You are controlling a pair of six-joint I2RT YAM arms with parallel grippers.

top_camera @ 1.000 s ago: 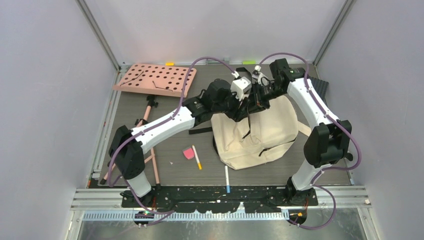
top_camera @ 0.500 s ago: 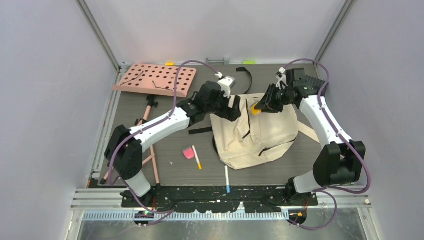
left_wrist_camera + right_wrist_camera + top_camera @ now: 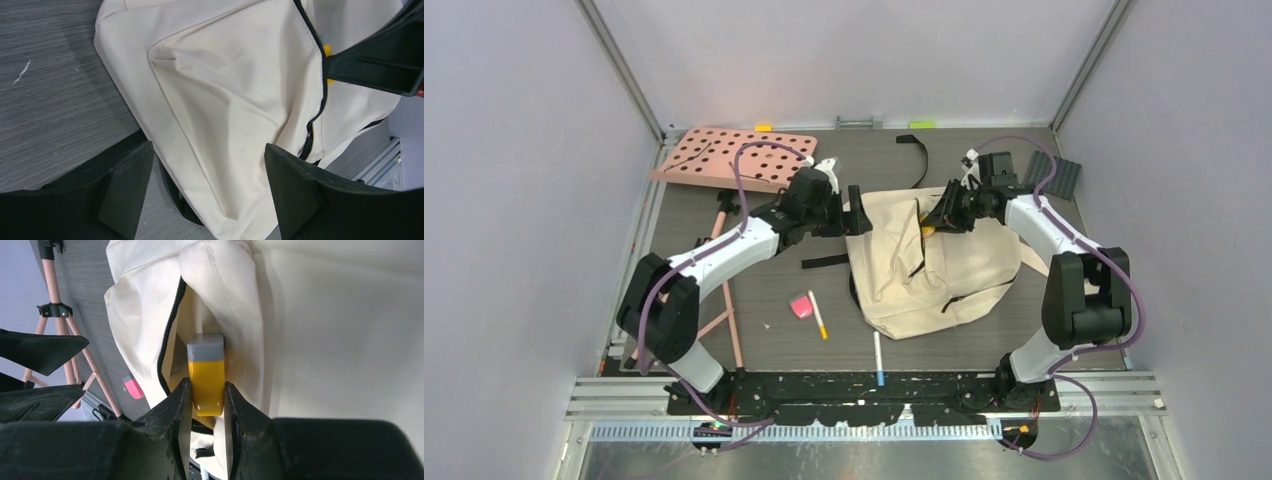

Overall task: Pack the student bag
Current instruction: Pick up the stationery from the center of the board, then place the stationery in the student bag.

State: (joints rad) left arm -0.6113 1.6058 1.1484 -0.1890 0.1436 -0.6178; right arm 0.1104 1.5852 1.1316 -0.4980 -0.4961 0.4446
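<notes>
Underneath everything: dark wood-grain table [image 3: 984,350]. Right of centre on it: cream bag [image 3: 944,265], lying flat, black zip part open down the front. At the far left corner: pink board [image 3: 734,158], full of round holes. Down the left side: pink tripod [image 3: 735,340], legs spread, lying flat.

Just beside the bag's far left corner: left gripper [image 3: 857,212], jaws spread wide, gripping nothing. From its wrist, cream cloth [image 3: 225,100], bare table and a black strap below the gap; contact with the cloth impossible to judge.

At the zip opening on the far side of the bag: right gripper [image 3: 934,218], closed tight on a marker [image 3: 206,375]. Yellow barrel pinched between both fingers, grey cap pointing away from them and tucked among the cream folds [image 3: 325,315] just beside the zip.

By the far edge, touching the bag: loose black strap [image 3: 914,150]. In front of the bag, near the arm bases: white pen [image 3: 877,358] with a blue tip. Left of the bag: second pen [image 3: 818,314], white and yellow, just beside a small pink eraser [image 3: 800,306].
</notes>
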